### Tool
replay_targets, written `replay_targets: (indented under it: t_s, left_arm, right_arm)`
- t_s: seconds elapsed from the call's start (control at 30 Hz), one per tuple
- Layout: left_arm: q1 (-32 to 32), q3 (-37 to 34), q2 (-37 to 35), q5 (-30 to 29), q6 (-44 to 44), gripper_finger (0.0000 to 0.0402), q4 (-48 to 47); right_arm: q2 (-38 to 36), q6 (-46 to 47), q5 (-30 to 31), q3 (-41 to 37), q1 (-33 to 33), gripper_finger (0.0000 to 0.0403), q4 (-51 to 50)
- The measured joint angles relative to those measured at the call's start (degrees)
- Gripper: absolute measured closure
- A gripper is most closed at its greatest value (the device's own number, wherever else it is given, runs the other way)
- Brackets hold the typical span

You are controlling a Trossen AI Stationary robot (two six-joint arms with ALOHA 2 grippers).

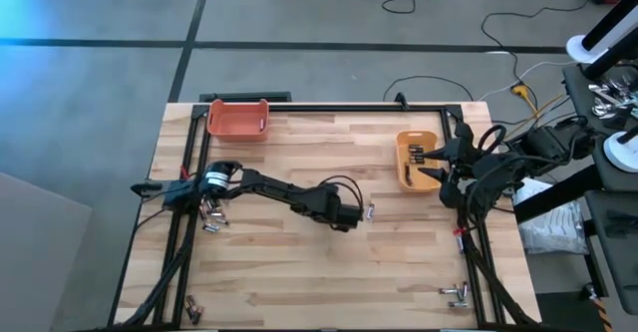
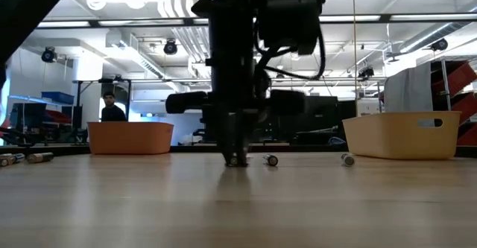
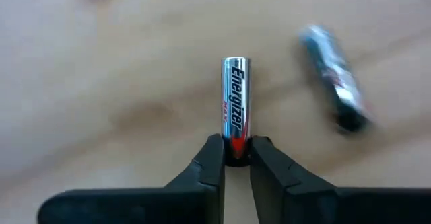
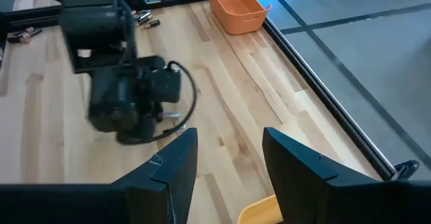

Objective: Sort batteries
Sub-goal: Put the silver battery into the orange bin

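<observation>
Mid-bench [image 1: 299,272], the left hand [image 3: 236,158] pinches one end of an Energizer battery [image 3: 236,106]; another battery [image 3: 333,76] lies near. The right hand [image 4: 229,157], apparently empty, gapes above the yellow bin [image 1: 407,163].

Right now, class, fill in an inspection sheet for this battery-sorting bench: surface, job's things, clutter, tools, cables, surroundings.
Surface: wooden table, dark frame around its edge.
Job's things: Energizer battery in the left tool; a second battery lies loose beside it; more batteries near the left arm's base; orange bin and yellow bin, the yellow one holding batteries.
Clutter: nothing seen.
Tools: left tool shut on the Energizer battery's end at mid-table; right tool open, by the yellow bin.
Cables: loops on the floor beyond the table.
Surroundings: a person far behind.
</observation>
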Motion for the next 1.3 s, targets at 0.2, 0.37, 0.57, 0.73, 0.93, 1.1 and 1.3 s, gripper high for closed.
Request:
replay_targets:
  t_s: [0.2,0.37,0.57,0.73,0.93,1.1,1.3]
  left_arm:
    - [2.38,-1.08,-6.78,-7.0,5.39,0.0376,-12.7]
    - [8.28,-5.06,-18.71,-11.29,14.6,0.0377,-18.63]
    - [22.07,-16.55,-34.28,-12.54,23.93,0.0377,-17.34]
    - [37.08,-25.86,-42.0,-8.46,34.36,0.0377,-7.48]
    - [52.36,-33.72,-42.8,-6.03,39.51,0.0378,-0.25]
    - [60.69,-34.32,-38.31,-0.94,44.87,0.0377,6.18]
    - [65.97,-28.1,-30.58,3.57,49.85,0.0377,5.29]
  right_arm:
    - [-0.13,0.46,-3.24,0.18,0.0,0.0254,-0.02]
    - [-0.04,-0.03,-4.16,0.19,0.0,0.0263,-0.77]
    - [-0.02,1.95,-4.14,0.08,0.0,0.0274,-1.55]
    - [0.09,4.75,-0.29,-0.99,-0.18,0.0275,-1.0]
    - [2.46,15.58,10.09,-1.37,-0.34,0.0265,-0.58]
    - [5.51,22.75,9.85,-1.37,-0.64,0.0267,-0.55]
    - [9.6,29.04,9.4,-1.11,-0.66,0.0283,-0.53]
